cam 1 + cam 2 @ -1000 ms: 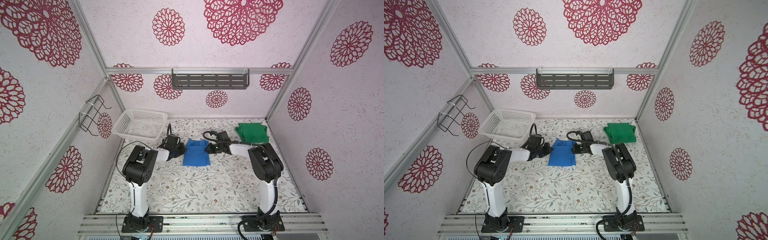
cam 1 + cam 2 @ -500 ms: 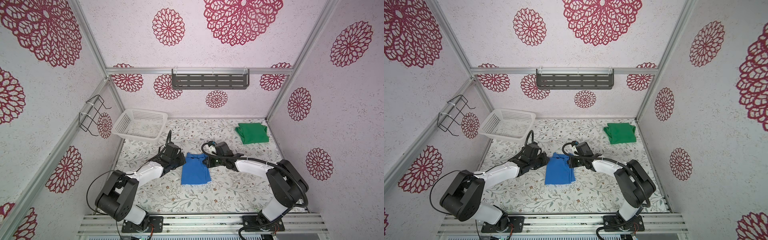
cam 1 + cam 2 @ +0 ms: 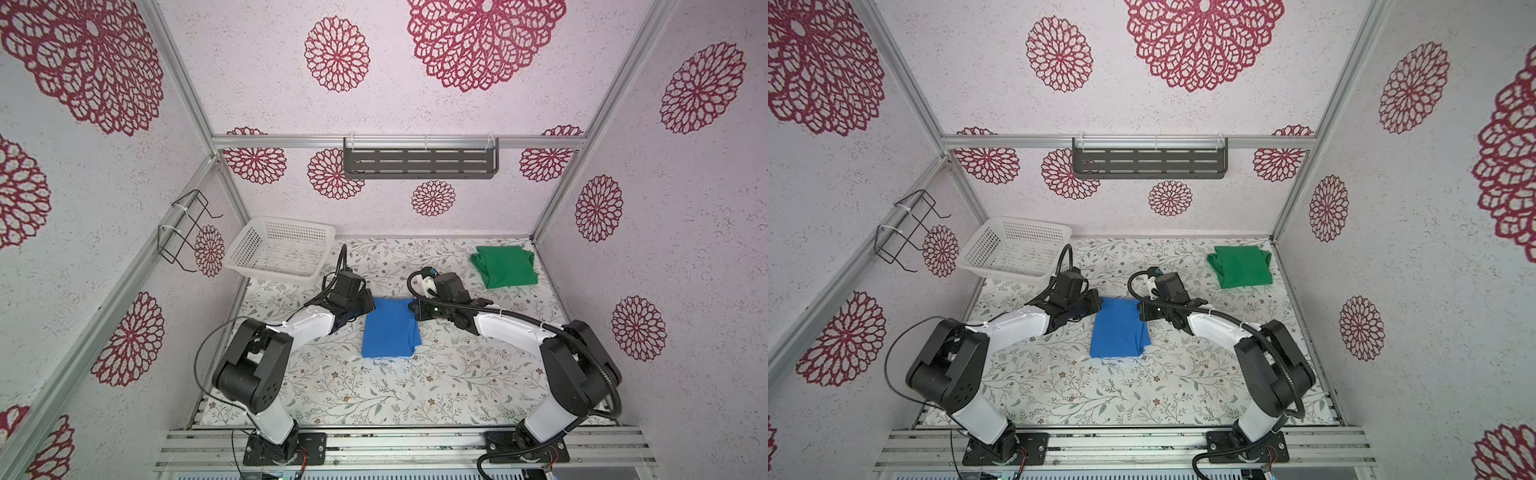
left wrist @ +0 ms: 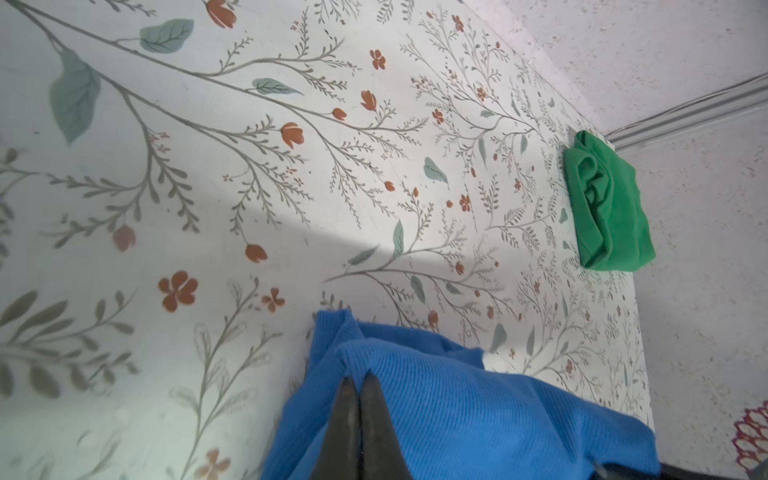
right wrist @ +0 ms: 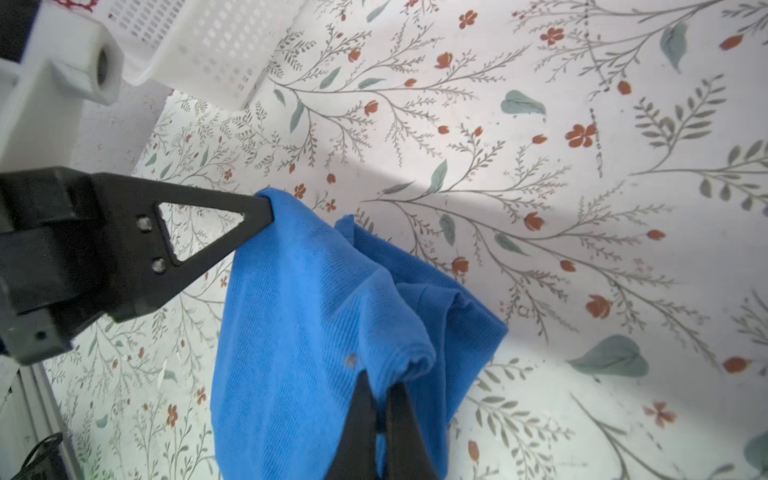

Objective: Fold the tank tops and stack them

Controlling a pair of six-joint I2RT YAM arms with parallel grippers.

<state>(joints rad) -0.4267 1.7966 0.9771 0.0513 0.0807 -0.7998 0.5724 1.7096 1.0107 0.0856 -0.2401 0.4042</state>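
While the left claw [image 4: 359,377] clamps one far corner of the blue top [image 3: 390,328], the right claw [image 5: 380,384] clamps the other | cloth spans between them | green top [image 3: 505,266] lies well apart

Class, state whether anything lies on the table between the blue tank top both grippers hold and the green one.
Nothing visible does: only bare floral tabletop separates the blue tank top from the green tank top.

Blue tank top [image 3: 390,330] now nearer front.
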